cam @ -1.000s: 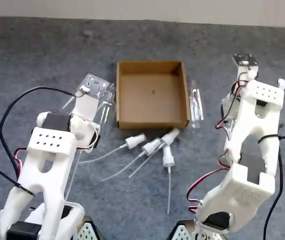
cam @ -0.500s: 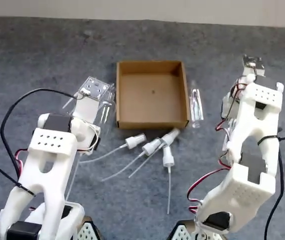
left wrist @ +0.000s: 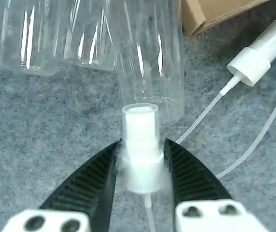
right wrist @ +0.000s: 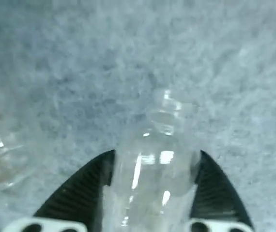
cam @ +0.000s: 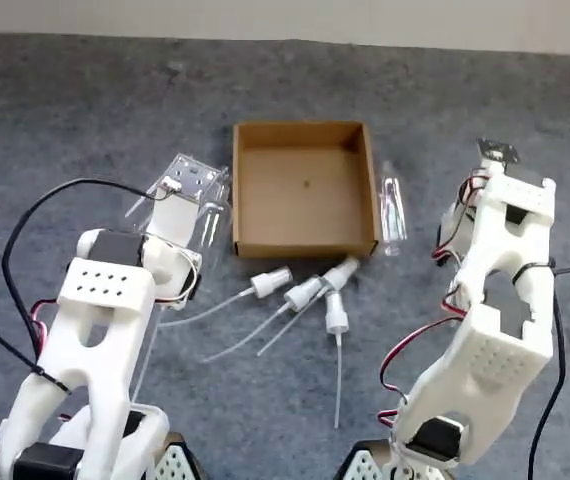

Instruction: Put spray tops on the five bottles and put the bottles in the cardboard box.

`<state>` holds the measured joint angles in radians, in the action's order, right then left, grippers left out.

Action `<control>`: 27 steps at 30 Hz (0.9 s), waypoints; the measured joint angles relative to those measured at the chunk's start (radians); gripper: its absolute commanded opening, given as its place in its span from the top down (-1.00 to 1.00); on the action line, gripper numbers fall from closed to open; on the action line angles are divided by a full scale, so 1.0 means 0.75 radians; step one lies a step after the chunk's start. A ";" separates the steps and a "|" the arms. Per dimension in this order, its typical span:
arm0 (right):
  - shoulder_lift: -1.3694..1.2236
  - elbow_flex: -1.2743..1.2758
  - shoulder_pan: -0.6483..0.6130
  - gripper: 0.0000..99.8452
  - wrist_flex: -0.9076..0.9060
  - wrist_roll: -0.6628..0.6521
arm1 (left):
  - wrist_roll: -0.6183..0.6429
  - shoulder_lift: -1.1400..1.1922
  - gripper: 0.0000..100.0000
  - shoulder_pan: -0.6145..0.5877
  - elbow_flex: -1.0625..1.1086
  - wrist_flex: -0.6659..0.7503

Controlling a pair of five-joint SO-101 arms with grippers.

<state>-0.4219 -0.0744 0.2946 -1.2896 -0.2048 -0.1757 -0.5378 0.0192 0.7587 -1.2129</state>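
Note:
My left gripper (left wrist: 142, 145) is shut on a white spray top (left wrist: 140, 154), whose head is held in the air near the base of a clear bottle (left wrist: 147, 63) lying on the carpet. Two more clear bottles (left wrist: 41, 34) lie beside that one, left of the cardboard box (cam: 305, 190). My right gripper (right wrist: 156, 154) is closing on a clear bottle (right wrist: 155, 174) with its neck pointing away over the carpet, right of the box. Another clear bottle (cam: 393, 210) lies along the box's right wall. Several spray tops (cam: 303, 293) with long tubes lie in front of the box.
The grey carpet (cam: 65, 110) covers the table. The left arm (cam: 105, 300) and the right arm (cam: 500, 300) stand at the front on either side. A black cable (cam: 25, 230) loops beside the left arm.
The right arm's wrist dropped toward the carpet, its gripper closing on the bottle. The left arm and its spray top stayed put.

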 measured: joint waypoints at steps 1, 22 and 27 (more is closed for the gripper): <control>0.006 0.000 0.000 0.99 0.000 -0.018 | 0.000 0.000 0.99 0.000 0.000 0.000; 1.244 0.651 -0.720 0.99 0.023 -0.158 | 0.248 0.000 0.99 0.000 -0.536 -0.110; 1.405 0.896 -0.874 0.99 0.153 -0.110 | 0.360 -0.020 0.99 0.018 -0.542 -0.082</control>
<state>0.6322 0.5976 -0.3606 -1.1745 -0.2877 0.0944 -0.5531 0.0330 0.3521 -1.2743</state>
